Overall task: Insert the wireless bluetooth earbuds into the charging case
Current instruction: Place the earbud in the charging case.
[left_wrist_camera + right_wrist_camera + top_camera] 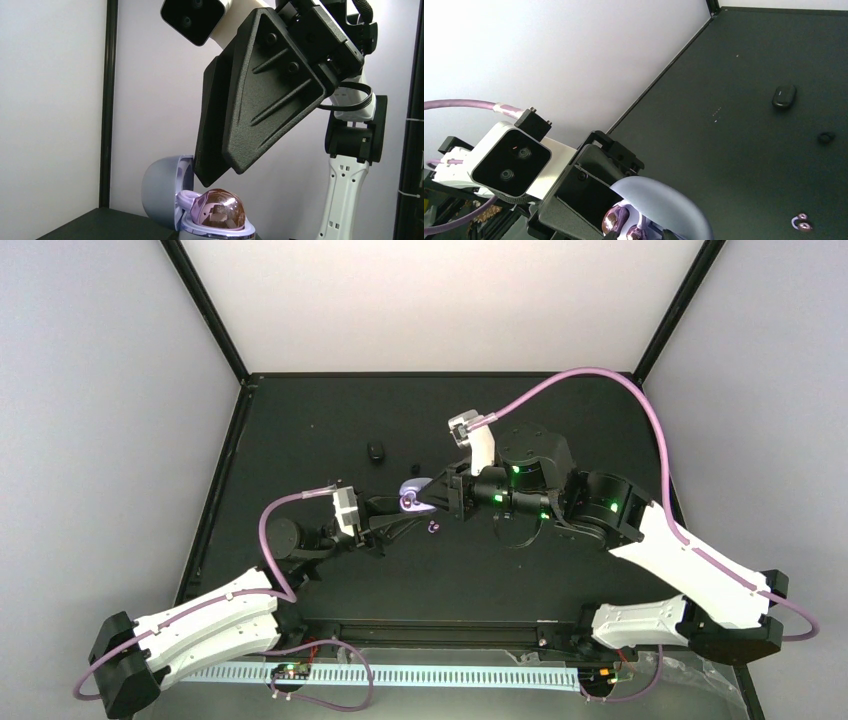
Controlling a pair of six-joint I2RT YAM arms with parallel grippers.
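My left gripper (403,506) is shut on the base of an open lavender charging case (412,492); its own fingers are out of its wrist view. The case lid (160,192) stands up on the left. A glossy purple earbud (220,210) sits in the case, also seen in the right wrist view (616,220). My right gripper (222,179) hovers just above the bud with its jaws slightly apart and empty; its tips show at the frame bottom (640,235). Another purple earbud (433,528) lies on the table beside the case (800,222).
A black charging case (375,451) lies further back on the black table (560,410), also in the right wrist view (784,96). A small black earbud (415,468) lies between it and the grippers (826,136). Black frame posts stand at the table's back corners.
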